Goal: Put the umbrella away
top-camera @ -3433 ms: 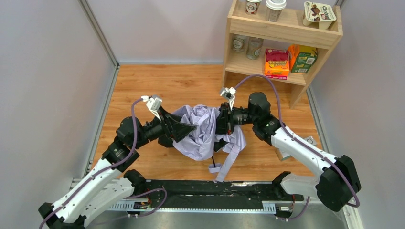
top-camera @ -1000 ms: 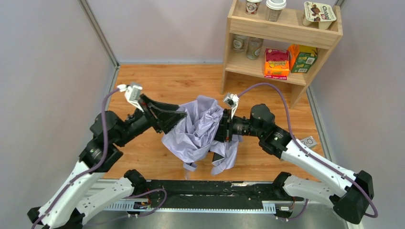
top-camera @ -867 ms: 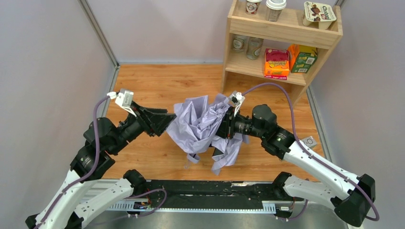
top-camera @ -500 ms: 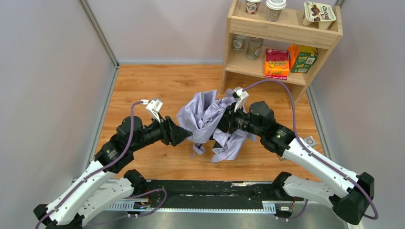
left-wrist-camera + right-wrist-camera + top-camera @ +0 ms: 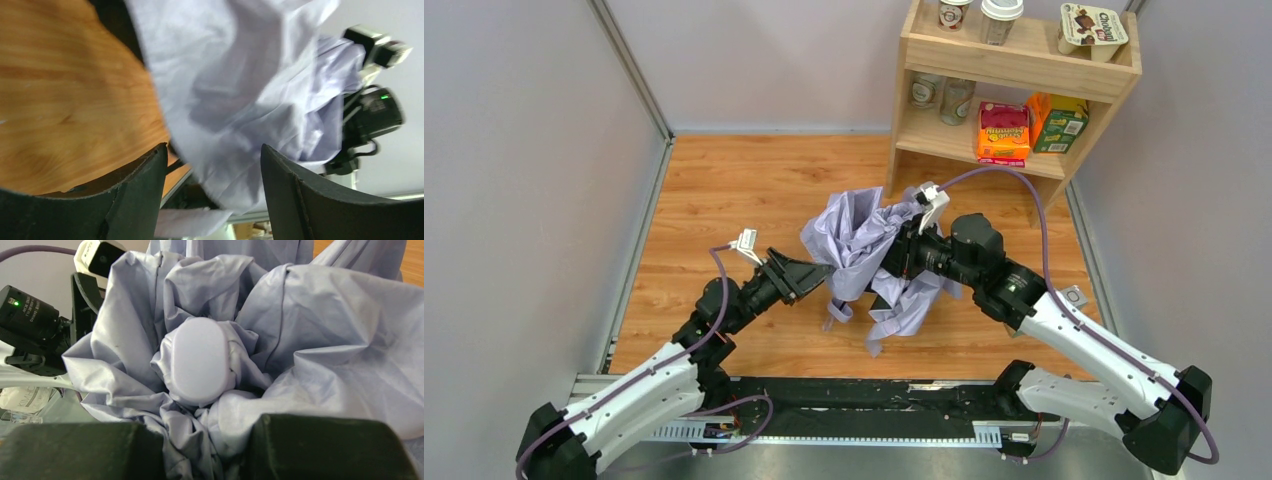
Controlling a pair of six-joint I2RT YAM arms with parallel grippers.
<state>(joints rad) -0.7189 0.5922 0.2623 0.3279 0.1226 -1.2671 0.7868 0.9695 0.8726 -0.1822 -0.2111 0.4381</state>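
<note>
**Umbrella bunched in right grip, left jaws apart**

Finds the left gripper (image 5: 816, 272) well above the table (image 5: 724, 190), jaws spread wide and holding nothing. Sees, from the left wrist, both fingers (image 5: 135, 200) apart, with a fold of the umbrella (image 5: 856, 235) hanging just ahead of the tips, in line with the gap; cannot tell whether cloth touches either finger. Places the umbrella between the two grippers, just right of the left one and bunched against the front of the right gripper (image 5: 900, 258). Shows that gripper clamped on crumpled cloth, with a pale oval cap (image 5: 200, 360) just beyond its fingertips and folds puffed around it. Shows loose panels and a narrow strip (image 5: 886, 325) hanging below the right gripper toward the table. Sets a wooden shelf (image 5: 1024, 70) behind and to the right of it, well apart.
</note>
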